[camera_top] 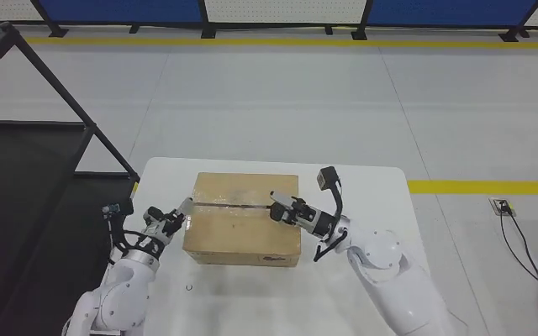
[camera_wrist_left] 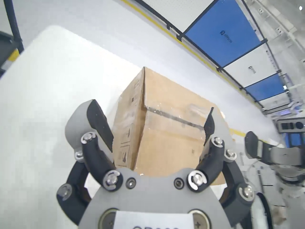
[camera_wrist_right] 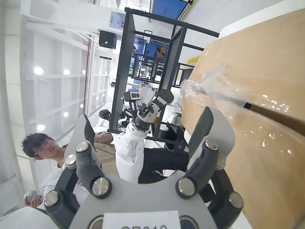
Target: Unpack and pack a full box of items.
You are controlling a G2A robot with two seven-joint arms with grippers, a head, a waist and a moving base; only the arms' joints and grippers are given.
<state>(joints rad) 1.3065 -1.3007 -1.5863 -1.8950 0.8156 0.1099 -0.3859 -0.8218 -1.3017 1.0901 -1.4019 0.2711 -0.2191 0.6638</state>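
Note:
A closed brown cardboard box (camera_top: 244,220) stands in the middle of the white table (camera_top: 353,277). Clear tape (camera_top: 227,202) runs along its top seam. In the right wrist view this tape (camera_wrist_right: 205,84) is crumpled and loose near one end of the seam. My left gripper (camera_top: 179,215) is open at the box's left side, level with the seam's end; in its own view the gripper (camera_wrist_left: 155,127) frames the box (camera_wrist_left: 171,141). My right gripper (camera_top: 276,208) is open above the box top near the seam; in the right wrist view, one finger (camera_wrist_right: 202,129) of the gripper (camera_wrist_right: 145,129) is close to the cardboard (camera_wrist_right: 266,129).
A black metal frame (camera_top: 76,151) stands off the table's left side. A small ring-shaped bit (camera_top: 192,290) lies on the table in front of the box. Bare table surface lies to the right of the box and in front of it.

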